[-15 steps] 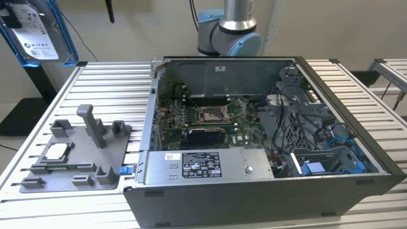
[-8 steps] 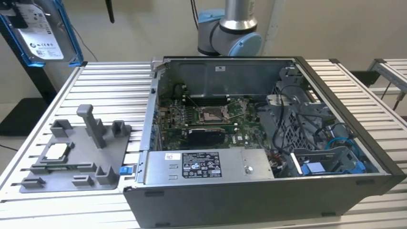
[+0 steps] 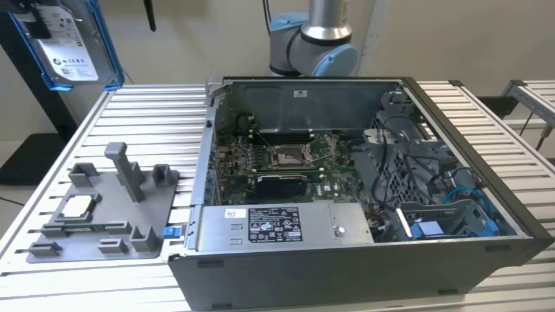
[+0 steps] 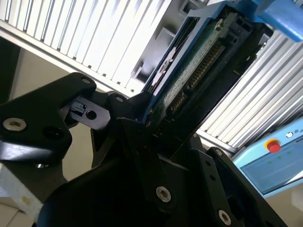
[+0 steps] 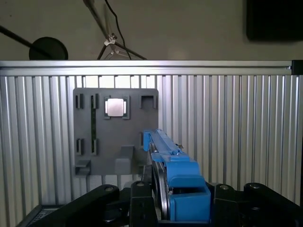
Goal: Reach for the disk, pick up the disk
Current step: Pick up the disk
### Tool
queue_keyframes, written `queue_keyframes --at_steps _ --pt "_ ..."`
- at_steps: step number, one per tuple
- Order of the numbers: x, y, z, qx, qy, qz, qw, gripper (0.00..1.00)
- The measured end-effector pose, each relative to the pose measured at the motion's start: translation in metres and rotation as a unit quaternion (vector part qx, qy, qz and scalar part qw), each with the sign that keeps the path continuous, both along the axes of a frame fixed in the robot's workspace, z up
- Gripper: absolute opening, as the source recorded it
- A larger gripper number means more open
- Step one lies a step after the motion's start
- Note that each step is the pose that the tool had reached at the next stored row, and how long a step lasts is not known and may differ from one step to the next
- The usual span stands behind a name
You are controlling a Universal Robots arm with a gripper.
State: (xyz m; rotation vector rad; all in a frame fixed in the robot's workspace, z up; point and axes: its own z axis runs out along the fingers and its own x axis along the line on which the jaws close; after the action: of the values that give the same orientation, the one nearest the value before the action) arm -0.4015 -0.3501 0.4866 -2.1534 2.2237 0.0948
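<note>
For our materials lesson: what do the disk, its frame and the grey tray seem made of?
The disk: likely metal, with a dull silver casing and a paper-like white label. Its frame: glossy blue moulded plastic. The grey tray: probably matte plastic, with moulded slots and posts.

- It looked like a robotics lab or test workshop, not a home or an office.
- A work table point(image 3: 147, 123) of ribbed aluminium slats carried everything.
- A grey-and-blue robot arm point(image 3: 316, 49) rose behind the table's far edge, against a bare beige wall.
- A desktop computer case point(image 3: 364, 266) lay open on the table, boards and cables exposed.
- A grey fixture plate point(image 3: 95, 227) with part slots sat near one front corner.
- The gripper point(image 5: 175, 203) clamped the disk point(image 3: 74, 55).
- A pale-blue control box point(image 4: 265, 163) carried a red button point(image 4: 273, 146).
</note>
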Motion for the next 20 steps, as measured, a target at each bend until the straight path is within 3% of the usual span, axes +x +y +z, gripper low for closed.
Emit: queue_keyframes --at_steps 20 --pt "0.048 0.0000 0.0000 0.0000 0.0000 0.000 1.0000 0.00"
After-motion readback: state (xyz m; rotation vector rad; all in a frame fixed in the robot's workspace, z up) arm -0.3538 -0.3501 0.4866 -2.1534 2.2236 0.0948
